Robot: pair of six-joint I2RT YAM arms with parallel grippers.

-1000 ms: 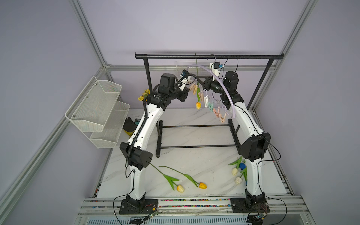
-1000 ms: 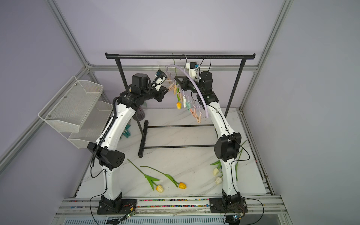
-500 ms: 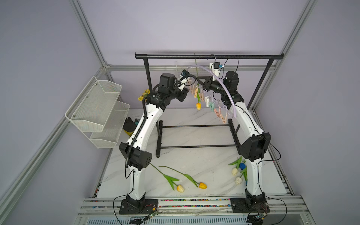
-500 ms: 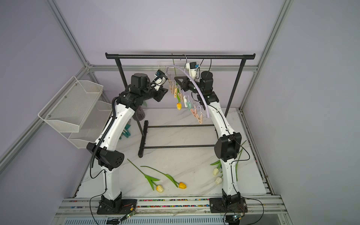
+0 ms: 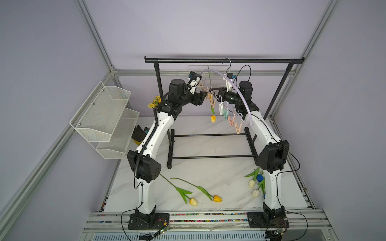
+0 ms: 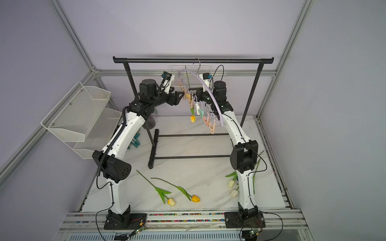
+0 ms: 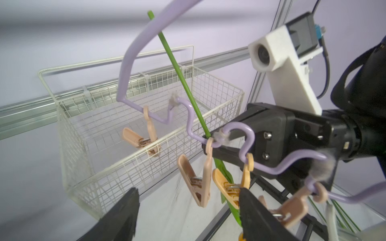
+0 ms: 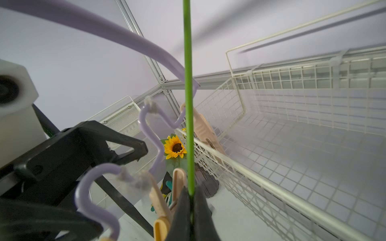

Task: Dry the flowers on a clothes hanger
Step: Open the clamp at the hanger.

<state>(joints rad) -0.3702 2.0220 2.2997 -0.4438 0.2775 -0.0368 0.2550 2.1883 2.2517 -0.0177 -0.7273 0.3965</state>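
Upper centre in a top view: tulip (image 5: pixel 212 118) dangles head-down at the clothes hanger (image 7: pixel 125 68), behind an orange clip (image 7: pixel 226 185) but not pinned. Right gripper (image 8: pixel 191 210) clamped on its stem; left gripper (image 7: pixel 188 191) spread apart beside that clip. Also left to hang: yellow tulip (image 5: pixel 193 201) and orange tulip (image 5: pixel 217 198) lower centre, tulip cluster (image 5: pixel 251 183) lower right.

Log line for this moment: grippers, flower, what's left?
left gripper open by clip | right gripper shut on tulip stem | tulip head hangs below hanger | more tulips on table
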